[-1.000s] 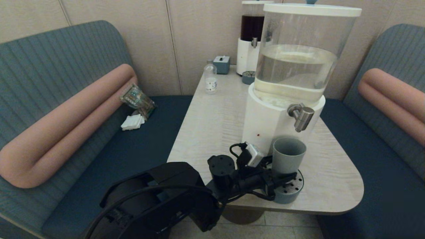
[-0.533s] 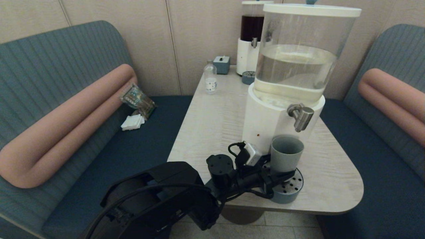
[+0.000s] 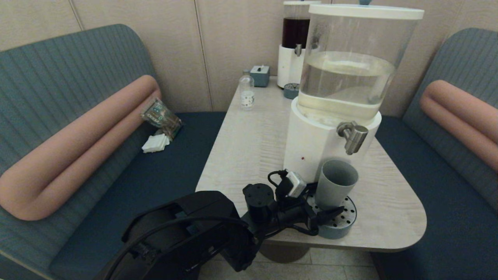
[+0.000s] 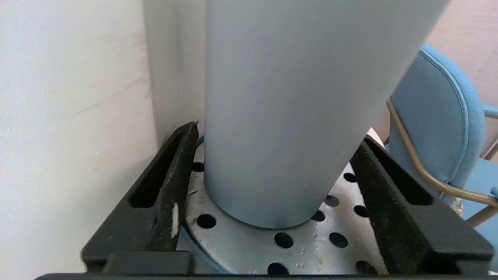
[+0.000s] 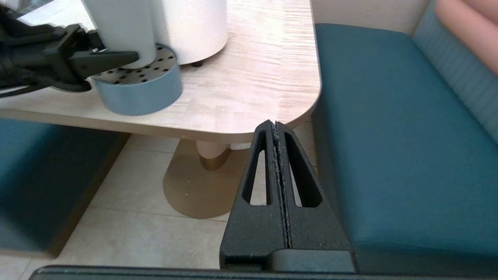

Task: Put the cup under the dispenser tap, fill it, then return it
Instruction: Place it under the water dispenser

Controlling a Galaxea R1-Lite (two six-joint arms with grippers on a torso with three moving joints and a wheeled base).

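The grey-blue cup [image 3: 336, 182] stands on the perforated drip tray [image 3: 346, 224] in front of the big clear-tank dispenser [image 3: 311, 144]. Its mouth lies just below the steel dispenser tap [image 3: 353, 137], a little to the left, and its top leans slightly right. My left gripper [image 3: 330, 209] is open, low at the cup's base. In the left wrist view the cup [image 4: 284, 97] fills the space between the black fingers [image 4: 175, 175], with a strip of tray [image 4: 241, 237] showing beside one finger. The right gripper [image 5: 275, 124] is shut on nothing, parked below the table's near right corner.
At the table's back stand a smaller dark-liquid dispenser [image 3: 294, 42], a clear bottle [image 3: 246, 92] and a small grey box [image 3: 260, 75]. A packet [image 3: 160, 116] and napkins [image 3: 155, 143] lie on the left bench. The rounded table edge [image 3: 389, 243] is close to the tray.
The cup still stands on the drip tray and now leans slightly right. My left gripper has sunk to the cup's base and its fingers have loosened.
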